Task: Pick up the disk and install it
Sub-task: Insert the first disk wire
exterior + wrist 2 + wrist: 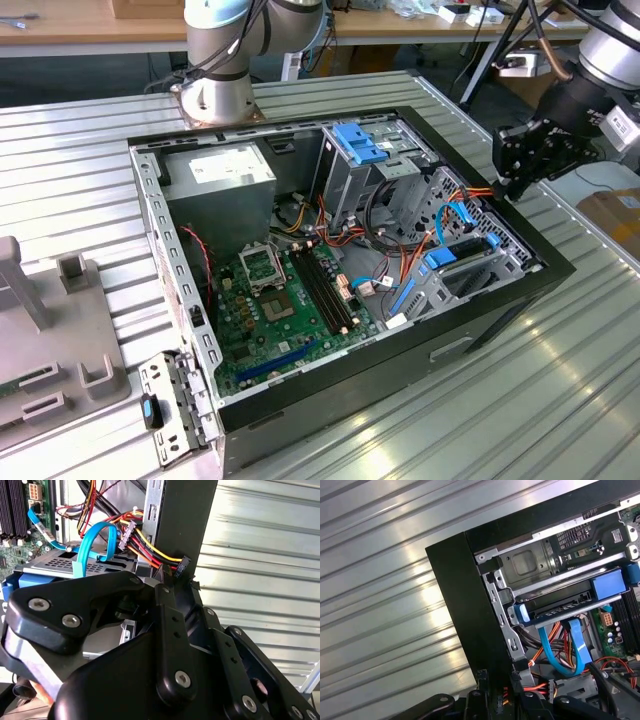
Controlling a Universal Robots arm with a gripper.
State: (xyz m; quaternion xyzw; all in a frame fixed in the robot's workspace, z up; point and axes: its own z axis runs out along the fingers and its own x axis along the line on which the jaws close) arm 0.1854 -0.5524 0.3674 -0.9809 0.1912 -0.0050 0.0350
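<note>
Blue rails (607,582) hold the disk (555,601) slid into its cage bay (525,562), just ahead of my gripper (514,182), so it looks installed; I can't tell whether that gripper is open or closed

Set a clock face over the exterior view, centred on the open case (400,372), which lies on the table (570,400). The arm's base (215,95) stands on the table at 11 o'clock, behind the case. Inside the case, the power-supply box (222,172) fills the 10 o'clock corner. The motherboard (285,300) lies on the floor toward 8 o'clock, and the drive cage (362,150) stands at 12 o'clock. The disk (560,600) sits in a bay at 3 o'clock, just inside the case's wall. The gripper (515,185) hangs at 2 o'clock above the case's rim, with cables (565,652) between it and the disk. A fixture (60,340) lies on the table at 9 o'clock, apart from the case.
</note>
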